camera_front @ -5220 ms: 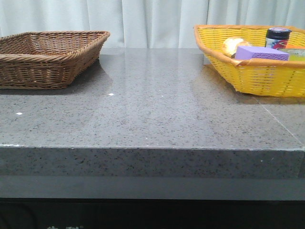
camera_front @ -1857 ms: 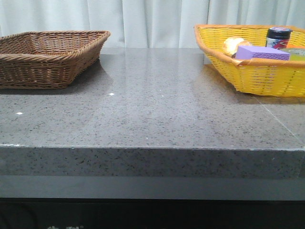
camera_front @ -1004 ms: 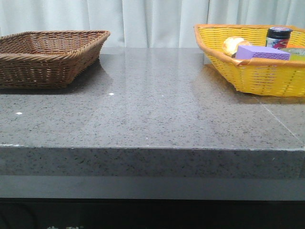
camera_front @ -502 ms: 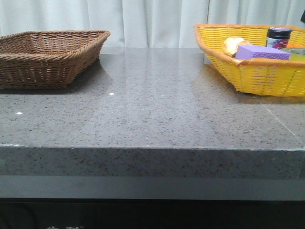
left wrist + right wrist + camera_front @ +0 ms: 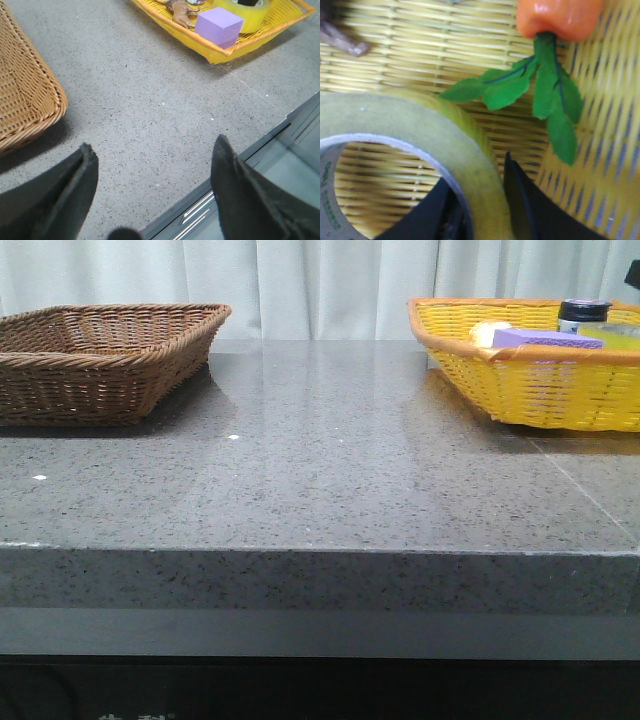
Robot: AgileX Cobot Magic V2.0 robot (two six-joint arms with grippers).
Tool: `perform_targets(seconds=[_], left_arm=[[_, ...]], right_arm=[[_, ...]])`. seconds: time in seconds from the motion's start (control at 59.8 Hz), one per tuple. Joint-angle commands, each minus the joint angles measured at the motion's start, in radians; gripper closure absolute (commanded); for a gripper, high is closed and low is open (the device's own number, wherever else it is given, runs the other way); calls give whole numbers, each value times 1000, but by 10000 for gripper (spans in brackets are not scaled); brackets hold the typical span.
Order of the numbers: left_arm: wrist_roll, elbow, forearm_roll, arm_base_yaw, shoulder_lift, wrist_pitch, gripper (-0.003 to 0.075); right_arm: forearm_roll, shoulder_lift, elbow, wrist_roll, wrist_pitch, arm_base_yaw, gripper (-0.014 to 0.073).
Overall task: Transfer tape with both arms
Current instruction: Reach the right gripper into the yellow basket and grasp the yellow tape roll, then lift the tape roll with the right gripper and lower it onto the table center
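The wide roll of translucent yellow packing tape (image 5: 415, 135) is being lifted, tilted, off the floor of the yellow woven basket (image 5: 540, 390), which is sitting at the far right corner of the speckled grey stone table (image 5: 330, 480). The right gripper (image 5: 480, 210) is pulling up from that basket, its dark fingers (image 5: 520, 200) straddling the roll's wall, one inside the white core with green lettering and one outside, both seeming to press against the tape. Just beside the roll, an orange toy carrot with green leaves (image 5: 545, 50) is resting on the weave. From the left wrist, the purple sponge block (image 5: 219, 26) is showing at the basket's near rim, close beside the tape. A dark-lidded jar (image 5: 583, 315) is standing further back in the basket. The left gripper (image 5: 152, 195) is hanging over the table's front edge with its fingers spread wide and nothing between them. The brown wicker basket (image 5: 100, 360) is sitting at the far left corner, well apart from the yellow one.
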Motion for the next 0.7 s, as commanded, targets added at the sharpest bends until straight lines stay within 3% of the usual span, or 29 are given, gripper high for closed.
perform_targets(seconds=[0.0,0.368,0.686], left_arm=[[-3,-34,-19,-7,1,-69,249],[-3,-34,-19,-7,1,-69,249],[-3,-34,-19,-7,1,-69,249]], right_arm=[[26,-80,-84,-10,16,-1,431],[118,-188,-245,-10,96,46,431],[117,-239,-246,-10,102,260,431]])
